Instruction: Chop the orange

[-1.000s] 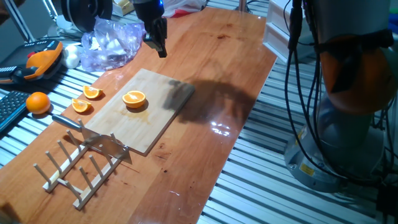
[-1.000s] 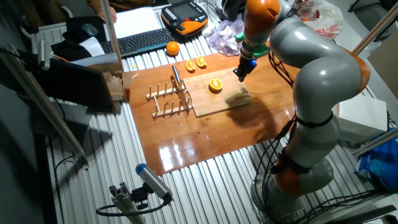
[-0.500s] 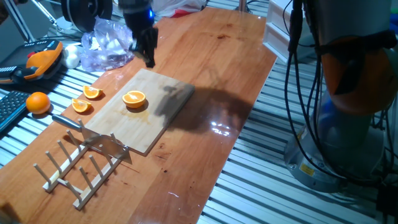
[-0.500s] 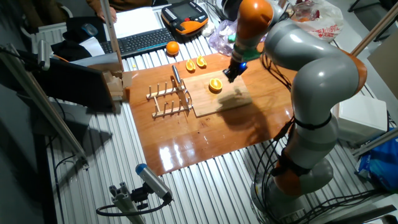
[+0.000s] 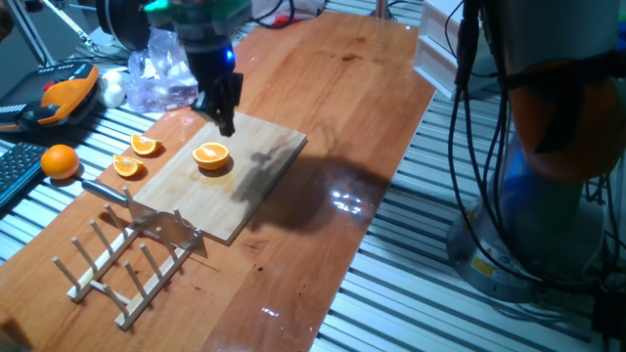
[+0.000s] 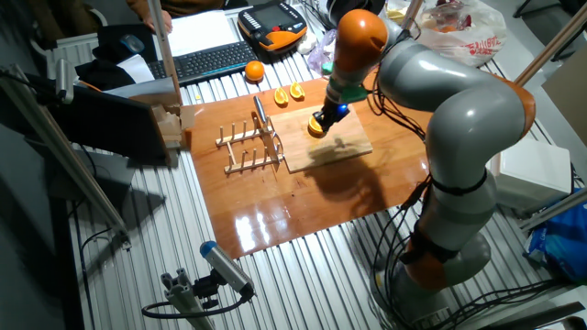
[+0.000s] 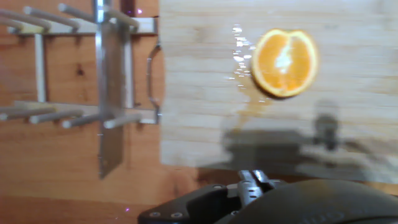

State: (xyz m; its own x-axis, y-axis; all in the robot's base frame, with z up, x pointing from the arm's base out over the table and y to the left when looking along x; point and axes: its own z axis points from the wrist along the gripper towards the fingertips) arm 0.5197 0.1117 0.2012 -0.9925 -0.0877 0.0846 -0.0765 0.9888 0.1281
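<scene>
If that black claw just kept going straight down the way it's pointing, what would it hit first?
Probably the wooden cutting board. The gripper points down over the board, just beside the half orange, not over it. Depth is hard to judge, so it might clip the orange.

No legible text, number or brand can be made out in any view. Red printing is seen on a plastic bag [image 6: 463, 37] at about one o'clock in the other fixed view, but it is too small to be read.

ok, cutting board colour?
Pale, light-grained wood cutting board, lighter than the reddish-brown table; hand view shows it best.
</scene>
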